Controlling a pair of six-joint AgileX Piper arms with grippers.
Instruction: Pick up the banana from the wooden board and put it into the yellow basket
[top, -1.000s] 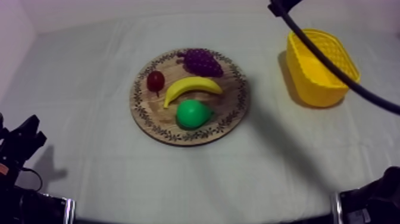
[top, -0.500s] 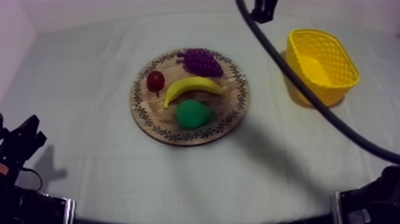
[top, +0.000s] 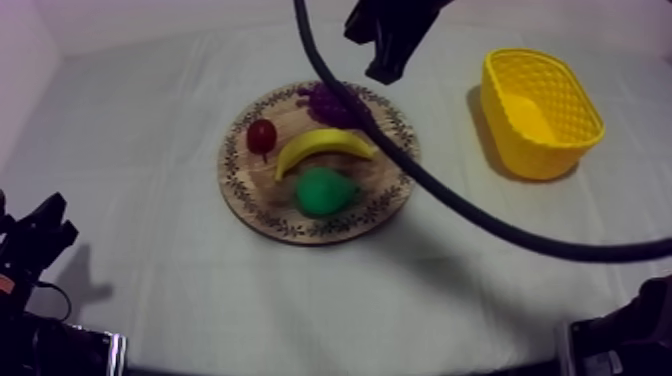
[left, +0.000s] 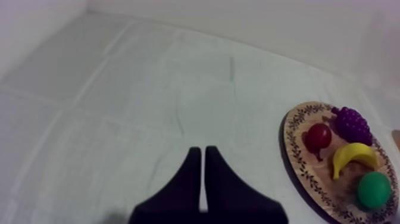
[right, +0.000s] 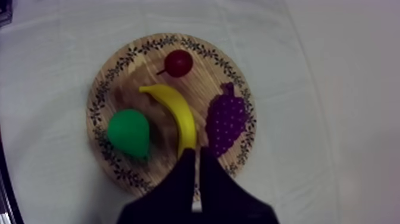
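Hovered over board (right: 128, 89) with right tool (right: 194, 150) closed, empty, near banana (right: 177, 116) end. Likely risked shoving banana against grapes (right: 226, 125) if lowered without opening first.

The cloth-covered table (top: 150, 130) bears the round wooden board (top: 262, 197); the yellow basket (top: 530, 152) stands well apart.

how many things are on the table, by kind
fruit: 4 (banana, pear, grapes, red fruit)
board: 1
basket: 1
total: 6
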